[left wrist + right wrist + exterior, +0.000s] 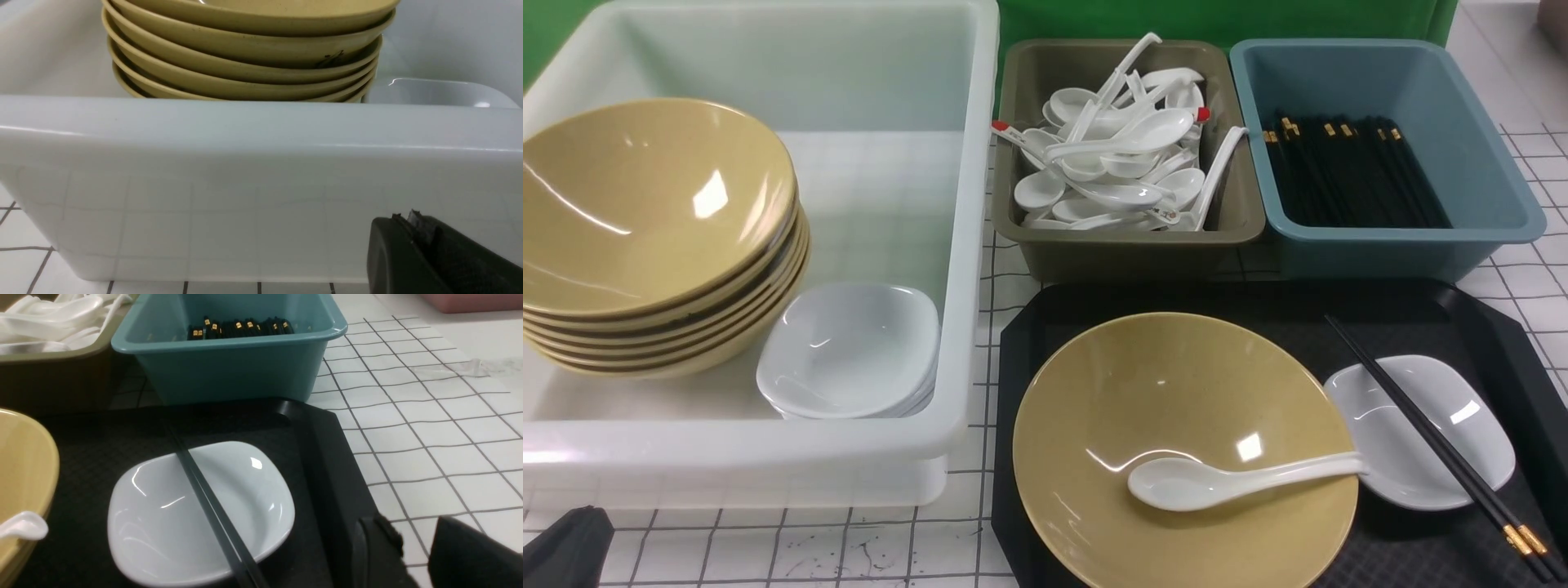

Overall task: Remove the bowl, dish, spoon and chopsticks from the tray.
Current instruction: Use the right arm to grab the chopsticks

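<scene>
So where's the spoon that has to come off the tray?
In the front view, the white spoon lies inside the yellow bowl, its handle reaching over the right rim toward the white dish.

A green backdrop (1094, 18) runs along the top of the front view; white, dark-lined grid covering (947, 539) spreads below.

Bright, even, cool lighting, apparently from overhead. Small, hard-edged white glare patches on the bowl (1111, 384) and the dish (1405, 433). Soft, dark shading beneath the dish's near edge. Mostly crisp in the front view; in the right wrist view, slightly soft and hazy near the fingers (398, 539). Clear colours throughout.
</scene>
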